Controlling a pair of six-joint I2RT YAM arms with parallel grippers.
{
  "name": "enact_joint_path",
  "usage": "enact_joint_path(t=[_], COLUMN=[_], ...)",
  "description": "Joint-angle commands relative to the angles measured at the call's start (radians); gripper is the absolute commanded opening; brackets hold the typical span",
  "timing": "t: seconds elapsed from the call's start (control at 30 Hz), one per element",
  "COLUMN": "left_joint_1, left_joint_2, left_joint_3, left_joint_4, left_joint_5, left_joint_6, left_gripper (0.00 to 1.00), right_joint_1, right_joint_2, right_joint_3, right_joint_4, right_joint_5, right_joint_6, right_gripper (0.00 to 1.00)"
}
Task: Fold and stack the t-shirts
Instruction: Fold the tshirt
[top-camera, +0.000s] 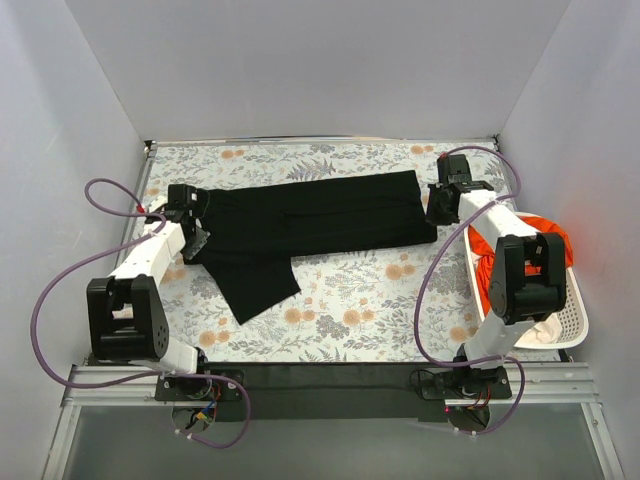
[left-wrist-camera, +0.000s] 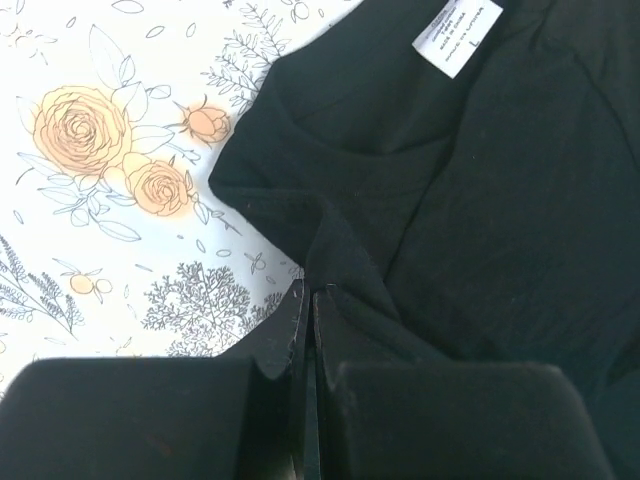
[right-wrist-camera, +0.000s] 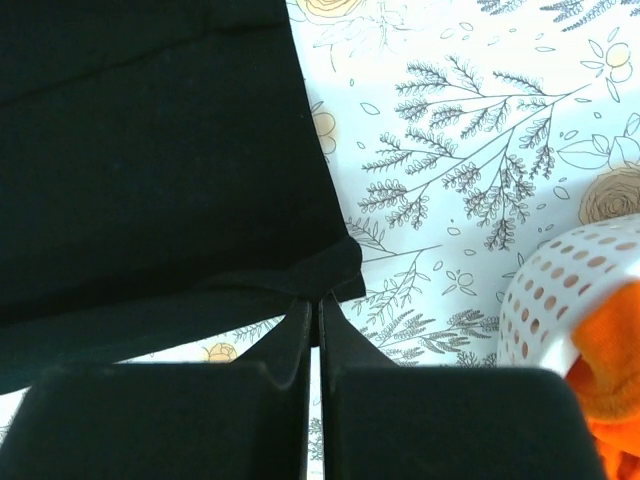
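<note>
I saw the black shirt (top-camera: 310, 225) lying flat across the table (top-camera: 380, 300). My left gripper (left-wrist-camera: 308, 295) was closed on its cloth by the collar, and my right gripper (right-wrist-camera: 311, 305) was closed on a hem corner, near the basket (right-wrist-camera: 545, 290) holding an orange shirt (right-wrist-camera: 610, 350).
</note>
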Motion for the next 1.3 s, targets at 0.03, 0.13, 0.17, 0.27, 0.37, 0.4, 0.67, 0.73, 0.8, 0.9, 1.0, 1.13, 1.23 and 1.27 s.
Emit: enact_joint_path(t=[0.03,0.13,0.17,0.27,0.37,0.4,0.67,0.73,0.8,0.9,1.0,1.13,1.23,1.27], left_joint_1=[0.016,0.019,0.019,0.019,0.019,0.019,0.022,0.024,0.031,0.036,0.039,0.042,0.045,0.047], left_joint_2=[0.034,0.072,0.089,0.117,0.144,0.151,0.200,0.197,0.180,0.163,0.164,0.167,0.166,0.166], left_joint_3=[0.067,0.090,0.098,0.124,0.136,0.138,0.121,0.107,0.092,0.069,0.061,0.050,0.041,0.035], left_joint_4=[0.023,0.033,0.036,0.043,0.054,0.063,0.100,0.108,0.120,0.132,0.134,0.135,0.143,0.145], left_joint_5=[-0.038,-0.038,-0.038,-0.038,-0.034,-0.036,-0.047,-0.056,-0.064,-0.065,-0.062,-0.058,-0.050,-0.050], left_joint_6=[0.017,0.017,0.019,0.020,0.030,0.033,0.022,0.016,0.007,-0.001,-0.006,-0.019,-0.030,-0.033], left_gripper=[0.00,0.00,0.00,0.00,0.00,0.00,0.00,0.00,0.00,0.00,0.00,0.00,0.00,0.00], right_joint_1=[-0.014,-0.018,-0.018,-0.021,-0.023,-0.023,-0.024,-0.024,-0.026,-0.026,-0.024,-0.026,-0.024,-0.026], right_joint_2=[0.029,0.051,0.065,0.089,0.111,0.115,0.180,0.184,0.184,0.175,0.174,0.187,0.197,0.203], right_joint_3=[0.063,0.084,0.088,0.109,0.127,0.132,0.146,0.149,0.150,0.149,0.154,0.163,0.163,0.163], right_joint_4=[0.003,0.003,0.002,0.002,0.003,0.003,0.021,0.026,0.035,0.049,0.060,0.067,0.084,0.097], right_joint_5=[0.021,0.020,0.021,0.021,0.021,0.021,0.026,0.031,0.025,0.015,0.005,0.003,-0.002,-0.003], right_joint_6=[-0.021,-0.021,-0.023,-0.026,-0.032,-0.033,-0.034,-0.037,-0.038,-0.041,-0.043,-0.047,-0.050,-0.052], right_gripper=[0.01,0.01,0.01,0.01,0.01,0.01,0.01,0.01,0.01,0.01,0.01,0.01,0.01,0.01])
